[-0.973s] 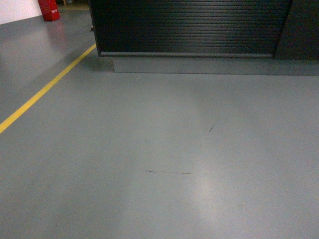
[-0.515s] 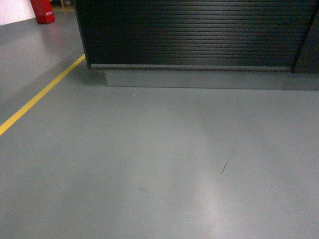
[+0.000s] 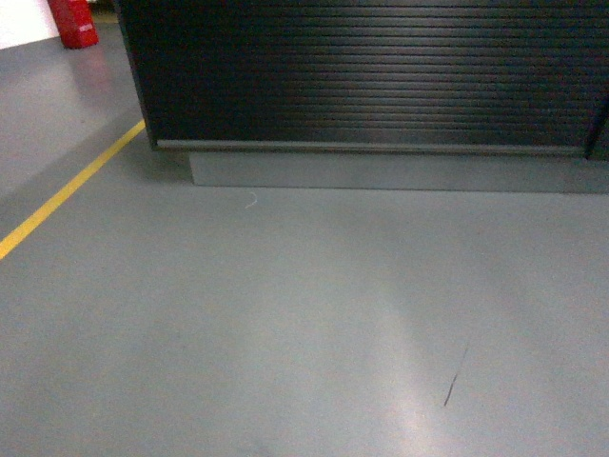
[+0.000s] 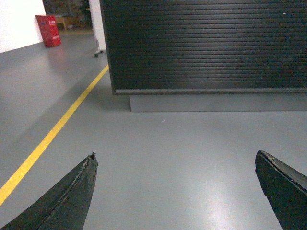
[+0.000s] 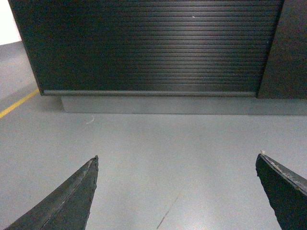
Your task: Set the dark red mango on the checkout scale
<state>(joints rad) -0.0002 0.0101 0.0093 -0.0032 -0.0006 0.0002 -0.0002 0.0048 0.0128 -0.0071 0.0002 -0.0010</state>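
Grey floor (image 3: 285, 314), checkout (image 3: 371, 71) beyond pincers.

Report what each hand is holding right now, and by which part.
Nothing is held. The left hand and the right hand are both open, with only bare floor between their fingers. No mango shows in any view.

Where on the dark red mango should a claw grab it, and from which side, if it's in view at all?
No grip can be judged: the mango shows in no view. The checkout with its ribbed front, its grey plinth and the grey floor appear. The left claw and right claw are both open and empty.
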